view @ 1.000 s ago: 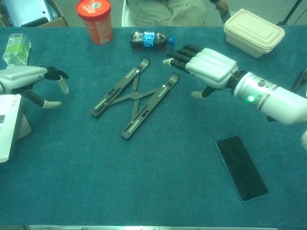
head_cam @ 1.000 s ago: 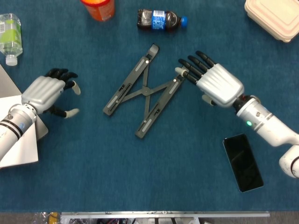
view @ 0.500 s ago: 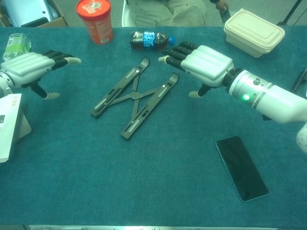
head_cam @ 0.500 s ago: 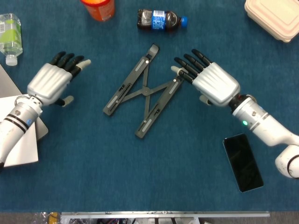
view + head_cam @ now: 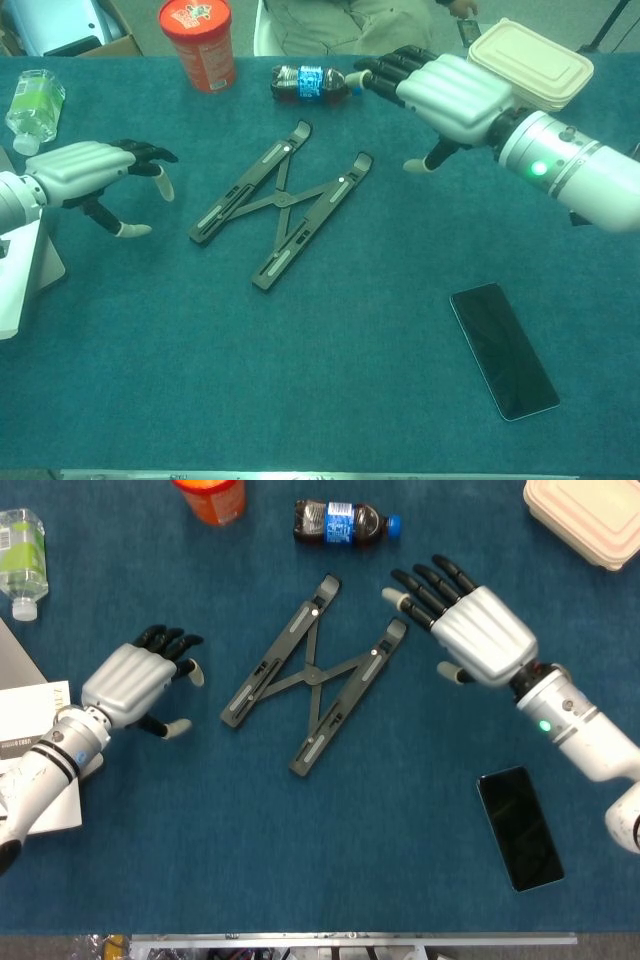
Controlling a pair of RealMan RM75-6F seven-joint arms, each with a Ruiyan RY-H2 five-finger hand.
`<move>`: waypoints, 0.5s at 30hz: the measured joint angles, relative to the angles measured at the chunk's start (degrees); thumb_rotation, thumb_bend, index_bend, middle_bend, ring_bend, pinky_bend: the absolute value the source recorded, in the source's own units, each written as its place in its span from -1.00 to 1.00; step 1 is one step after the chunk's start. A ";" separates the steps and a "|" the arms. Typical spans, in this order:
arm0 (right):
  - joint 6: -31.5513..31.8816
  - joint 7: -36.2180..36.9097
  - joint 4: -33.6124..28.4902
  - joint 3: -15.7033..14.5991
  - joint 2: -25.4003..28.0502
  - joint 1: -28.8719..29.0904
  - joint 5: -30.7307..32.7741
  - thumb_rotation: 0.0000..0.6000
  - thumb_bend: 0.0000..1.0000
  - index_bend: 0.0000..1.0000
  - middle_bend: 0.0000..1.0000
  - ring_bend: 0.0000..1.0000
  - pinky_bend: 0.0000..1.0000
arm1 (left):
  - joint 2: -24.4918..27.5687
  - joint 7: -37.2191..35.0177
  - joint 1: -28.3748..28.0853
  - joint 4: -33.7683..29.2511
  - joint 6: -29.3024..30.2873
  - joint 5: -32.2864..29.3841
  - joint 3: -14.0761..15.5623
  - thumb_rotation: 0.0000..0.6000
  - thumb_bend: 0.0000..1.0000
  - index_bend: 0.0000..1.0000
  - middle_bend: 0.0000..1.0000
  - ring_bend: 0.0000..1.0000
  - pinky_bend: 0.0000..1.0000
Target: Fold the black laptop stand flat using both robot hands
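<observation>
The stand lies spread in an X on the blue table, near the middle, with neither hand touching it. It carries no writing that can be read.

The left hand hovers to the stand's left, apart from it, fingers loosely curled and apart, holding nothing. The right hand is beyond the stand's upper right end, raised, fingers stretched out and spread, also holding nothing.

Behind the stand a dark cola bottle lies on its side with a blue cap; its blue label shows print too small to read. Left of it stands a red tub with a patterned lid whose print is illegible; the head view cuts off most of it. A clear bottle with a green label lies at the far left, its text unreadable. A beige lunchbox sits at the far right, partly hidden by the right hand in the chest view. A black phone lies face up, screen dark, near the right forearm. A white box under the left forearm bears faint lettering I cannot make out.
</observation>
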 measured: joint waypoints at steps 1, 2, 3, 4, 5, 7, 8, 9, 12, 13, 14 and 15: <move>0.08 0.35 -0.04 0.04 0.15 -0.03 -0.01 1.00 -0.75 -1.00 -1.00 -1.00 -1.00 | 0.29 0.84 -0.11 -0.96 -0.69 -1.09 -0.18 0.04 -0.50 -0.34 -0.85 -1.00 -1.00; 0.21 0.80 -0.07 0.07 0.33 -0.07 -0.05 1.00 -0.75 -1.00 -1.00 -1.00 -1.00 | 0.46 1.52 -0.21 -1.56 -1.21 -1.91 -0.34 -0.07 -0.50 -0.34 -0.85 -1.00 -1.00; 0.31 1.14 -0.10 0.08 0.46 -0.11 -0.12 1.00 -0.75 -1.00 -1.00 -1.00 -1.00 | 0.60 2.16 -0.32 -2.11 -1.75 -2.75 -0.49 -0.16 -0.50 -0.35 -0.85 -1.00 -1.00; 0.42 1.48 -0.13 0.07 0.59 -0.15 -0.21 1.00 -0.75 -1.00 -1.00 -1.00 -1.00 | 0.76 3.00 -0.49 -2.84 -2.48 -3.90 -0.70 -0.22 -0.50 -0.35 -0.86 -1.00 -1.00; 0.54 1.82 -0.15 0.06 0.70 -0.19 -0.31 1.00 -0.75 -1.00 -1.00 -1.00 -1.00 | 0.84 3.62 -0.62 -3.36 -2.99 -4.77 -0.86 -0.26 -0.50 -0.35 -0.86 -1.00 -1.00; 0.79 2.57 -0.15 -0.04 1.01 -0.29 -0.60 1.00 -0.74 -1.00 -1.00 -1.00 -1.00 | 0.98 5.08 -0.91 -4.61 -4.09 -6.74 -1.20 -0.34 -0.50 -0.35 -0.86 -1.00 -1.00; 0.91 2.92 -0.11 -0.13 1.16 -0.37 -0.78 1.00 -0.74 -1.00 -1.00 -1.00 -1.00 | 1.01 5.66 -1.04 -5.18 -4.51 -7.52 -1.34 -0.39 -0.50 -0.35 -0.86 -1.00 -1.00; 0.98 3.19 -0.08 -0.20 1.24 -0.42 -0.85 1.00 -0.74 -1.00 -1.00 -1.00 -1.00 | 1.03 6.25 -1.16 -5.76 -4.84 -8.25 -1.47 -0.43 -0.50 -0.35 -0.86 -1.00 -1.00; 1.14 4.33 0.00 -0.41 1.52 -0.60 -1.08 1.00 -0.74 -1.00 -1.00 -1.00 -1.00 | 0.97 8.10 -1.50 -7.37 -5.64 -10.17 -1.75 -0.53 -0.50 -0.35 -0.86 -1.00 -1.00; 1.21 4.69 0.05 -0.48 1.62 -0.65 -1.19 1.00 -0.74 -1.00 -1.00 -1.00 -1.00 | 0.88 8.79 -1.60 -7.81 -5.81 -10.76 -1.81 -0.54 -0.50 -0.35 -0.86 -1.00 -1.00; 1.30 5.14 0.11 -0.57 1.75 -0.72 -1.35 1.00 -0.74 -1.00 -1.00 -1.00 -1.00 | 0.78 9.32 -1.67 -8.08 -5.89 -11.19 -1.85 -0.56 -0.50 -0.35 -0.86 -1.00 -1.00; 1.39 5.45 0.15 -0.65 1.85 -0.77 -1.50 1.00 -0.75 -1.00 -1.00 -1.00 -1.00 | 0.65 9.88 -1.74 -8.29 -5.94 -11.61 -1.87 -0.57 -0.50 -0.35 -0.86 -1.00 -1.00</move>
